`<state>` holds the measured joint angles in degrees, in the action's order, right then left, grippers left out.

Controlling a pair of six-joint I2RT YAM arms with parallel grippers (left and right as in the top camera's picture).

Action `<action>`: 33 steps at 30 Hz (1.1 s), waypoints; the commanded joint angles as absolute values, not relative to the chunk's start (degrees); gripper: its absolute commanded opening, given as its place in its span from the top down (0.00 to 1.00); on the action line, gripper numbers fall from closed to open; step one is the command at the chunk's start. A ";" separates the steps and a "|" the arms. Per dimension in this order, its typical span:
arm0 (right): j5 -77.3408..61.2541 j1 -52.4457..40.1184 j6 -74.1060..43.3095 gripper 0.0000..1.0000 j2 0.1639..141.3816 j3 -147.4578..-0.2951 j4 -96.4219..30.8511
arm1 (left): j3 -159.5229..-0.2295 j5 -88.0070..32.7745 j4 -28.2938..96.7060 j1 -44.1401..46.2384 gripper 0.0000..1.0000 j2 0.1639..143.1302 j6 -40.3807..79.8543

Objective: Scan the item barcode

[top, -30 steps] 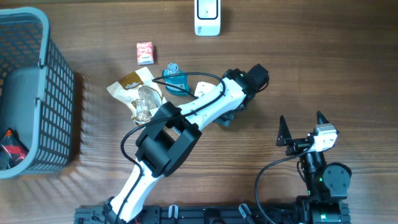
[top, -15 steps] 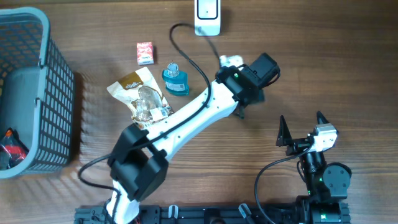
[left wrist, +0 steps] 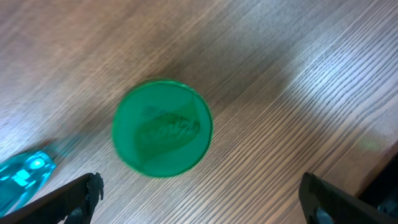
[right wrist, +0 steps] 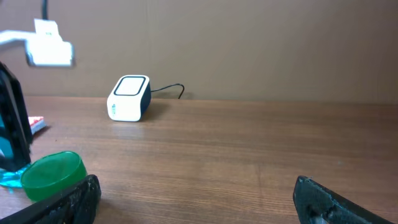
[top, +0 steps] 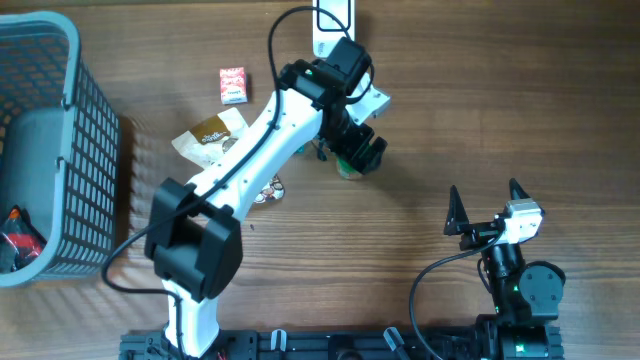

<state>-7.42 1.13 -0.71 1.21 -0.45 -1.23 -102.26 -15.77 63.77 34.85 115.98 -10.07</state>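
Across the table [top: 560,90], basket [top: 40,150] at 9 o'clock, scanner [top: 332,25] at 12. Near centre, left pincer [left wrist: 199,182] spread fully wide, gripping nothing, poised over the round green tub [left wrist: 163,127], seemingly the item; right pincer [top: 485,205] at 4 o'clock agape and empty. Centre on the tub, off toward 8 o'clock in the left wrist view, descend squarely, close gently across the rim, then hunt for the barcode, unseen here.
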 commanded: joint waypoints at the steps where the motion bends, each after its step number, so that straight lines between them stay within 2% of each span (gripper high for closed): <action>1: -7.05 1.19 -0.05 0.00 0.91 -0.97 -0.95 | -102.32 -15.16 63.11 36.34 0.00 121.10 -11.25; 12: -7.05 1.19 -0.03 0.00 0.91 -0.97 -0.95 | -102.30 -11.86 56.47 36.53 0.00 123.79 -7.88; 15: -7.07 1.19 -0.03 0.00 0.91 -0.97 -0.95 | -102.30 -7.70 56.05 36.56 0.00 124.53 -5.67; 24: -7.05 1.19 -0.05 0.00 0.91 -0.97 -0.95 | -102.30 -7.60 53.78 38.79 0.00 127.33 -5.30; 31: -7.05 1.19 -0.03 0.01 0.91 -0.97 -0.95 | -102.30 -6.11 53.39 38.85 0.03 129.34 -3.99; 33: -7.05 1.19 -0.01 0.00 0.91 -0.97 -0.95 | -102.30 -6.07 53.54 38.94 0.08 130.30 -3.79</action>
